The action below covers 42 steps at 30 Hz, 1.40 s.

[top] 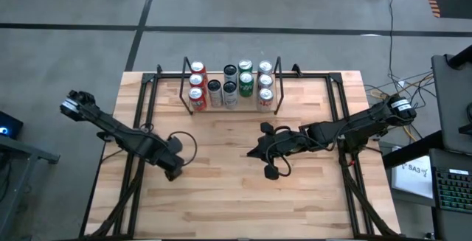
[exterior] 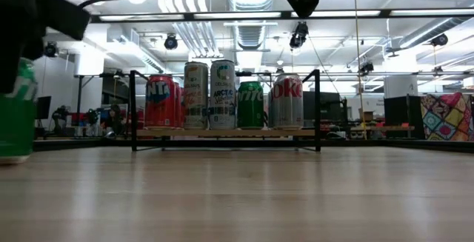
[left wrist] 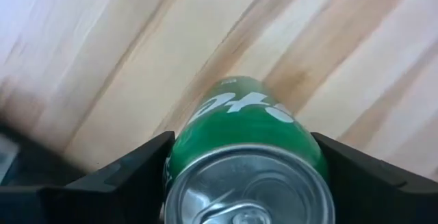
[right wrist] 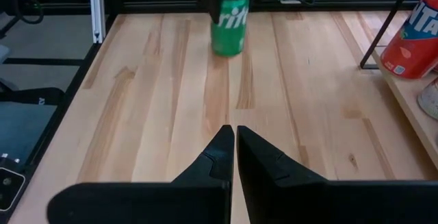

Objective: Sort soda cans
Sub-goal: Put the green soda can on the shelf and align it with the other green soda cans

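A green soda can is held upright just above the bare wooden table, toward the left; it also shows in the right wrist view and at the left edge of the low view. My left gripper points straight down over it, one finger on each side of its top. My right gripper hangs shut above the middle of the table, its fingertips pointing toward the green can and holding nothing. More soda cans, red, black, green and silver-white, stand in rows in the rack. My left gripper has the green can between its two fingers, which lie against the can's upper sides just below the silver rim. The fingers come from above, pointing down. The can is held upright with its base just off the table.
The black wire rack with the rows of cans stands at the table's far edge, in the middle. Black frame rails run along the table's left and right sides. Bare wood lies between the two grippers and toward the near edge.
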Tool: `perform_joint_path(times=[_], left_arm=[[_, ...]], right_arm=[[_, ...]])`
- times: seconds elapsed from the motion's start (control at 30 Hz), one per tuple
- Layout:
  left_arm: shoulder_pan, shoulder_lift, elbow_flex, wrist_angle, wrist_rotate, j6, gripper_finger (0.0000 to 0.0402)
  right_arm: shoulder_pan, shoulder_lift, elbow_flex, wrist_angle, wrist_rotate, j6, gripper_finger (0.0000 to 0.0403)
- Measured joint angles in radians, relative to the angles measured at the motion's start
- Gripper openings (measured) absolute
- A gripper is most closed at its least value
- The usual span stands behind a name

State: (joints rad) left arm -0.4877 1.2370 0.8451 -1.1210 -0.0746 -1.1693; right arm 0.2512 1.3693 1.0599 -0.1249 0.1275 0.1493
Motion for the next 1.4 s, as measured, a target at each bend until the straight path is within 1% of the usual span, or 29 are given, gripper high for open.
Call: perform_joint_path(times=[0.07, 0.2, 0.37, 0.57, 0.7, 0.9, 1.03, 1.2, 1.4], left_arm=[[0.0, 0.012, 0.012, 0.041, -0.023, 0.053, 0.029], [0.0, 0.042, 0.042, 0.058, -0.078, 0.156, 0.029], [0.001, 0.097, 0.08, 0.146, -0.107, 0.372, 0.029], [0.007, 0.211, 0.141, 0.245, -0.171, 0.646, 0.029], [0.007, 0.299, 0.216, 0.236, -0.202, 0.791, 0.029], [0.019, 0.409, 0.348, 0.14, -0.207, 0.877, 0.029], [0.027, 0.461, 0.404, 0.069, -0.207, 0.925, 0.031], [0.037, 0.483, 0.424, 0.053, -0.207, 0.962, 0.0323], [0.051, 0.467, 0.417, 0.055, -0.201, 0.966, 0.0326]], right_arm=[[0.0, 0.0, 0.0, 0.0, 0.0, 0.0, 0.0009], [0.0, 0.0, 0.0, 0.0, 0.0, 0.0, 0.0009], [0.0, 0.0, 0.0, 0.0, 0.0, -0.001, 0.0009], [0.0, 0.0, 0.0, 0.0, 0.0, -0.003, 0.0009], [0.0, 0.005, 0.0, 0.003, 0.0, -0.01, 0.0009], [0.0, 0.029, -0.003, 0.003, 0.0, -0.008, 0.0009], [0.0, 0.053, -0.003, 0.003, 0.0, -0.008, 0.0009], [0.0, 0.085, -0.003, 0.026, 0.0, -0.009, 0.0009], [0.0, 0.088, -0.002, 0.026, 0.0, -0.011, 0.0009]])
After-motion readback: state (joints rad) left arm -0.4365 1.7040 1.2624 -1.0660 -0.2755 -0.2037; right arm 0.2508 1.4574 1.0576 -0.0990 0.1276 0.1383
